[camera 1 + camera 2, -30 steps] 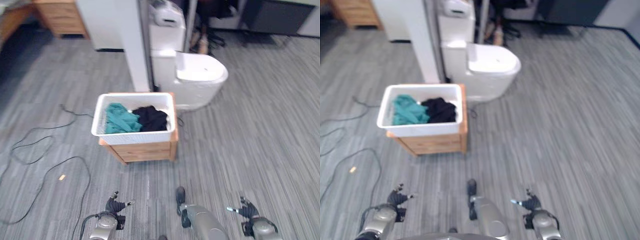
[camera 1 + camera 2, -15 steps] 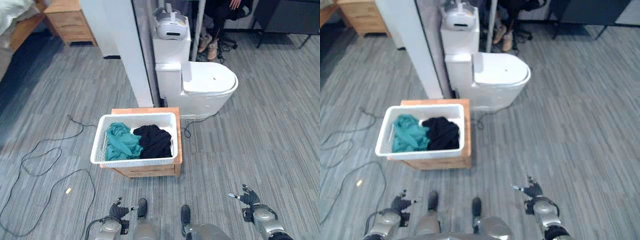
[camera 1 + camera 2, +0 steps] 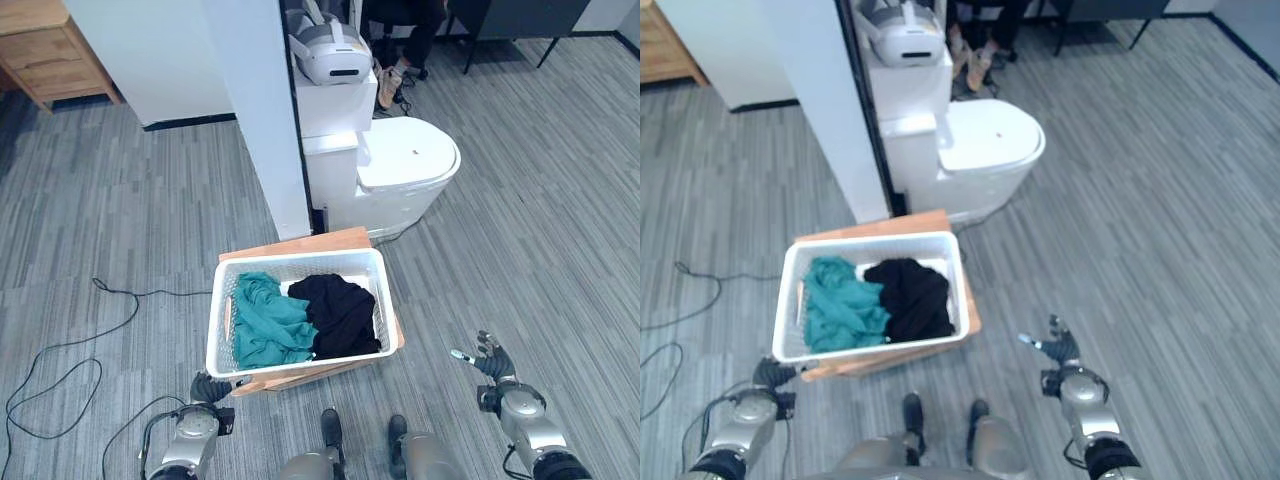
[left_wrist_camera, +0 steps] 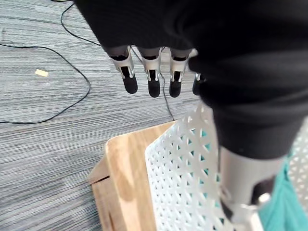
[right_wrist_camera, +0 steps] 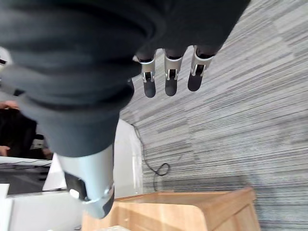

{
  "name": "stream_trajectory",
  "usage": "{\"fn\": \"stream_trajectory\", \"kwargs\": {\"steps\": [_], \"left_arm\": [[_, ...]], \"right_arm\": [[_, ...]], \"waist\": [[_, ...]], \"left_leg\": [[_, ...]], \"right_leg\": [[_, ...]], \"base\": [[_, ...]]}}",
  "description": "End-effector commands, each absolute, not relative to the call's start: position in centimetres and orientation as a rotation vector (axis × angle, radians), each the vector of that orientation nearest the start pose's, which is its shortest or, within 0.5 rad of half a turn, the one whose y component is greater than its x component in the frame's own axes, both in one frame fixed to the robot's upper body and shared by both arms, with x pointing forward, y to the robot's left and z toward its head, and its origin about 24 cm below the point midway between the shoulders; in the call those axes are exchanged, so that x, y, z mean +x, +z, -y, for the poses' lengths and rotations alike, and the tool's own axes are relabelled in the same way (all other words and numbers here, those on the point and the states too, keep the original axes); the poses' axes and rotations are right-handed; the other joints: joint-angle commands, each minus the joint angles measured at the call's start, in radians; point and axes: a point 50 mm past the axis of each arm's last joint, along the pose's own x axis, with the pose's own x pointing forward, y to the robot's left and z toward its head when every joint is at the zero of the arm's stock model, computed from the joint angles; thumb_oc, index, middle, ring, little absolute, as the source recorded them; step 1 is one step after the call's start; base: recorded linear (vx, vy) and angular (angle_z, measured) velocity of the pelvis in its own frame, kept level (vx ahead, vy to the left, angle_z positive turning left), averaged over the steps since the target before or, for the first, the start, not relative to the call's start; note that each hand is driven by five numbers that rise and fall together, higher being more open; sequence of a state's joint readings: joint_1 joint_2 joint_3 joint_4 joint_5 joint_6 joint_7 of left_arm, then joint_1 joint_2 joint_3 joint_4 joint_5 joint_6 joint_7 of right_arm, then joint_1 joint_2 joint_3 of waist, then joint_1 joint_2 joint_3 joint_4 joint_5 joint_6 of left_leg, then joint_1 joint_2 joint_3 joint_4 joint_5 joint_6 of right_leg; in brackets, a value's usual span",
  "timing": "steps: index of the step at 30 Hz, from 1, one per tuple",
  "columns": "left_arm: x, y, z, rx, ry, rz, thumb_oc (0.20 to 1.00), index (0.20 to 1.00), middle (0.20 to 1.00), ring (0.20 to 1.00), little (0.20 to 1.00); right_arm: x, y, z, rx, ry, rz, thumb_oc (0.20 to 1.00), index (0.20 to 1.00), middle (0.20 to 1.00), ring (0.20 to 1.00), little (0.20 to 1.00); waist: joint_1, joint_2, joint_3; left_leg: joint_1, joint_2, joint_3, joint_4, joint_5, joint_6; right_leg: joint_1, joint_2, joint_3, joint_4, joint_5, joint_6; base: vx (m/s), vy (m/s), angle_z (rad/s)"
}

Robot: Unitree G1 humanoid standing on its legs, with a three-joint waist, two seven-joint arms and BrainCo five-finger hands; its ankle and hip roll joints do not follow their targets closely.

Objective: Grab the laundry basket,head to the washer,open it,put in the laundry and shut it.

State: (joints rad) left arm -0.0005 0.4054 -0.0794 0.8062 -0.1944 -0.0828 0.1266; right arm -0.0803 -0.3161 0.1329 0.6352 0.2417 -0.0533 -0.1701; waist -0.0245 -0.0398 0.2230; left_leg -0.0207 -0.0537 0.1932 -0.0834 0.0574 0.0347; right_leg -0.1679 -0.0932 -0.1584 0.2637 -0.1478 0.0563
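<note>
The white lattice laundry basket (image 3: 296, 312) sits on a low wooden stand (image 4: 120, 166), between the two hands and just ahead of them. It holds a teal garment (image 3: 268, 322) and a black garment (image 3: 342, 315), both soft and loose, so the load is probably light; the thin plastic walls will likely flex. The firmest hold looks to be the rim at the two short ends.

The left hand (image 4: 150, 72) hangs just beside the basket's near-left corner, fingers straight, holding nothing. The right hand (image 3: 488, 356) is well off the basket's right side, fingers spread and empty.

Grey striped carpet (image 3: 520, 220) covers the floor. Beyond the basket stand a white toilet (image 3: 400, 165) and a white pillar (image 3: 265, 110).
</note>
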Motion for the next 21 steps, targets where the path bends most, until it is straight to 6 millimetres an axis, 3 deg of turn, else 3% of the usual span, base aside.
{"fn": "stream_trajectory", "kwargs": {"steps": [1, 9, 15, 21], "left_arm": [[18.2, -8.0, -29.4, 0.262, 0.355, -0.639, 1.0, 1.0, 1.0, 1.0, 1.0], [20.8, -6.6, -29.0, 0.327, 0.334, -0.575, 1.0, 1.0, 1.0, 1.0, 1.0], [22.2, -5.5, -29.1, 0.361, 0.34, -0.523, 1.0, 1.0, 1.0, 1.0, 1.0], [26.1, -3.3, -29.6, 0.495, 0.342, -0.478, 1.0, 1.0, 1.0, 1.0, 1.0]], "right_arm": [[25.0, -3.8, 23.8, -0.229, -0.186, -0.377, 1.0, 1.0, 1.0, 1.0, 1.0], [27.8, -1.8, 19.1, -0.28, 0.019, -0.286, 1.0, 1.0, 1.0, 1.0, 1.0], [28.9, -1.6, 16.4, -0.224, 0.081, -0.275, 1.0, 1.0, 1.0, 1.0, 1.0], [30.5, -1.0, 12.5, -0.185, 0.164, -0.27, 1.0, 1.0, 1.0, 1.0, 1.0]], "waist": [[0.002, -0.029, -0.018], [0.015, -0.015, -0.044], [0.025, 0.0, -0.032], [0.029, 0.003, 0.023]], "left_leg": [[-0.026, 0.053, -0.03, 0.162, -0.145, -0.041], [0.022, 0.046, -0.038, 0.05, -0.105, -0.048], [0.026, 0.043, -0.047, 0.007, -0.083, -0.054], [-0.025, 0.048, -0.046, 0.006, -0.067, -0.056]], "right_leg": [[0.116, 0.021, 0.079, -0.198, 0.05, 0.045], [0.174, 0.028, 0.06, -0.313, 0.084, 0.05], [0.183, 0.029, 0.054, -0.344, 0.089, 0.054], [0.123, 0.03, 0.068, -0.335, 0.105, 0.059]], "base": [[0.13, -0.018, 0.34], [0.07, -0.022, 0.08], [0.0, 0.013, 0.08], [-0.09, 0.03, 0.0]]}}
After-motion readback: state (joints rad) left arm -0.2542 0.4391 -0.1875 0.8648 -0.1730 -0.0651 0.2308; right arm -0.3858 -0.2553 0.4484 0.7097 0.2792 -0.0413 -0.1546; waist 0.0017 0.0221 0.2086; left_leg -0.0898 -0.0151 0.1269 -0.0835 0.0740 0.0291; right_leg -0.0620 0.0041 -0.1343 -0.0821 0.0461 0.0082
